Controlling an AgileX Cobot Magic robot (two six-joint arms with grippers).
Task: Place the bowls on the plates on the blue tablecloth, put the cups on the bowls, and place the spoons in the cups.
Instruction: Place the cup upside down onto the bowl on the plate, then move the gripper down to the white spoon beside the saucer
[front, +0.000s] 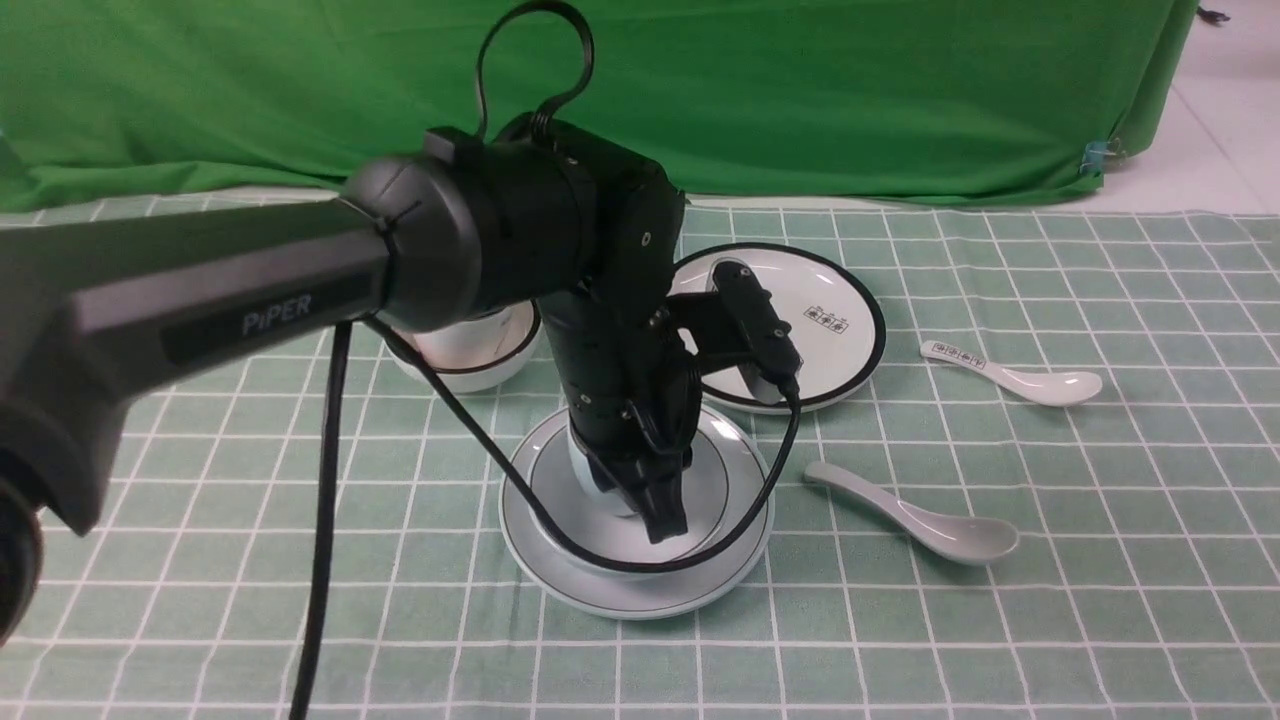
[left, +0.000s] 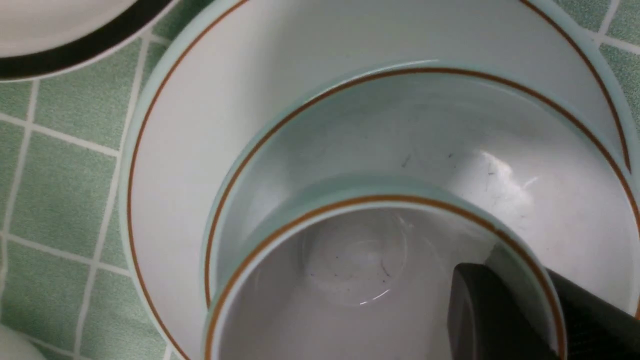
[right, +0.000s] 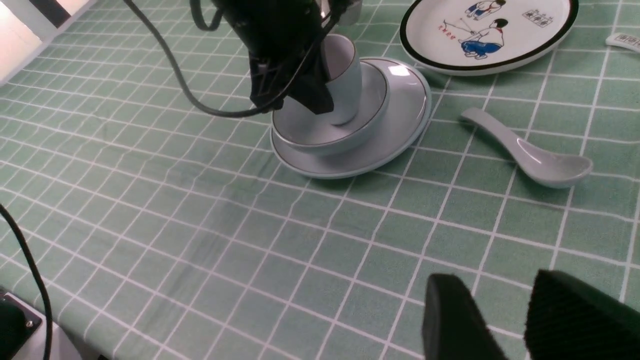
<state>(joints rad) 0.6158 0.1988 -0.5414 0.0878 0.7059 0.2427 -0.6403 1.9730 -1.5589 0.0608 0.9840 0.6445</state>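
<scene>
Front view. At lower centre of the frame, on the blue tablecloth (front: 1000, 620), the plain plate (front: 640, 600) with the pale bowl (front: 715, 490) set on it. Inside that bowl, the pale cup (front: 590, 470), mostly hidden behind the left gripper (front: 650, 505), pointed down into it from the arm crossing in from the left edge. Behind the arm, left of centre, the black-rimmed bowl (front: 470, 355), directly on the cloth. Right of centre and farther back, the cartoon plate (front: 830, 330). Over on the right, both spoons flat on the cloth: the printed spoon (front: 1010, 375) higher up, the plain spoon (front: 920, 520) lower, near the plain plate. Across the top, the green backdrop (front: 850, 90).

Left wrist view. Straight down into the cup (left: 350, 260), off-centre in the bowl (left: 400, 130) (brown rim lines on cup, bowl and plate alike). One finger (left: 490, 315) inside the cup, the other outside, the wall pinched between them: a narrow grip on the pale cup.

Right wrist view. Cup (right: 347, 70) upright in the bowl (right: 320, 135), bowl on the plate (right: 400, 130), left gripper (right: 315, 95) over the cup's rim. Plain spoon (right: 530, 155) near the plate, not touching. In the foreground, above the cloth, the right gripper (right: 500, 300), fingers parted, only cloth between them.
</scene>
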